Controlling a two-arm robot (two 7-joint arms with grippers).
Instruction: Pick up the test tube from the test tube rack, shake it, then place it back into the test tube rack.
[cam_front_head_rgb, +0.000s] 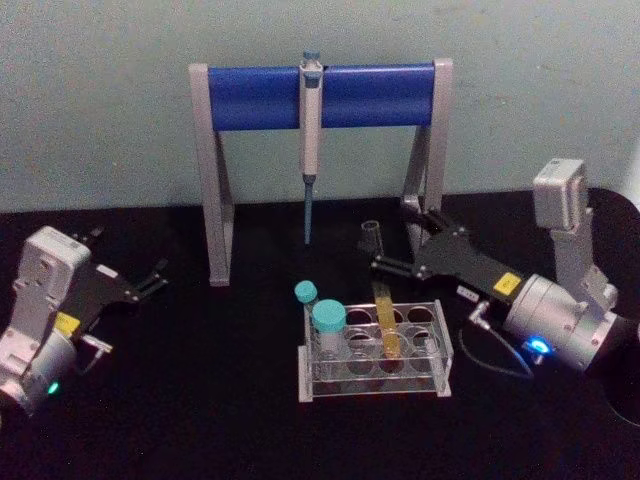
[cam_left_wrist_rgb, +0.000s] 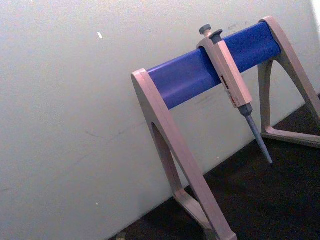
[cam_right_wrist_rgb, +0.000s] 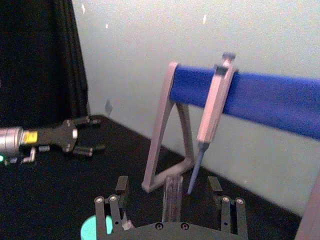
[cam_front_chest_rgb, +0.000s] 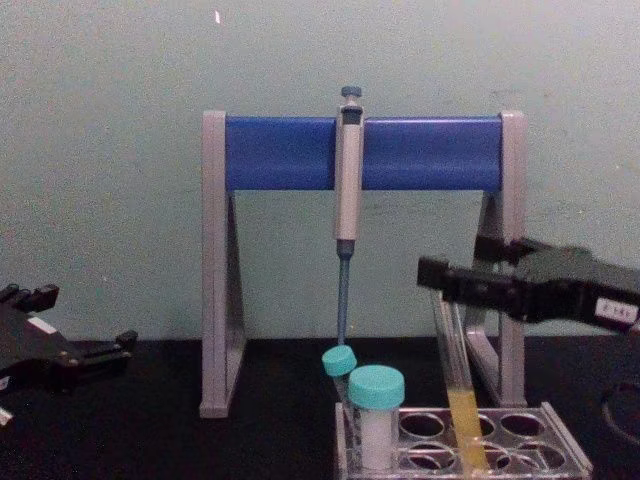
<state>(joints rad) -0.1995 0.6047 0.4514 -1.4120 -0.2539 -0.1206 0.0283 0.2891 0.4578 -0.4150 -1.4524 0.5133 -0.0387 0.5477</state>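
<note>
The test tube leans in the clear test tube rack, with yellow liquid in its lower part. In the chest view the test tube rises well above the rack. My right gripper reaches in from the right and is open, its fingers straddling the tube's upper end. The right wrist view shows the tube standing between the spread fingers without touching them. My left gripper rests open at the far left, away from the rack.
A grey-and-blue pipette stand stands behind the rack, with a pipette hanging from its bar. Two teal-capped tubes sit in the rack's left holes. A cable loops beside the right wrist. The tabletop is black.
</note>
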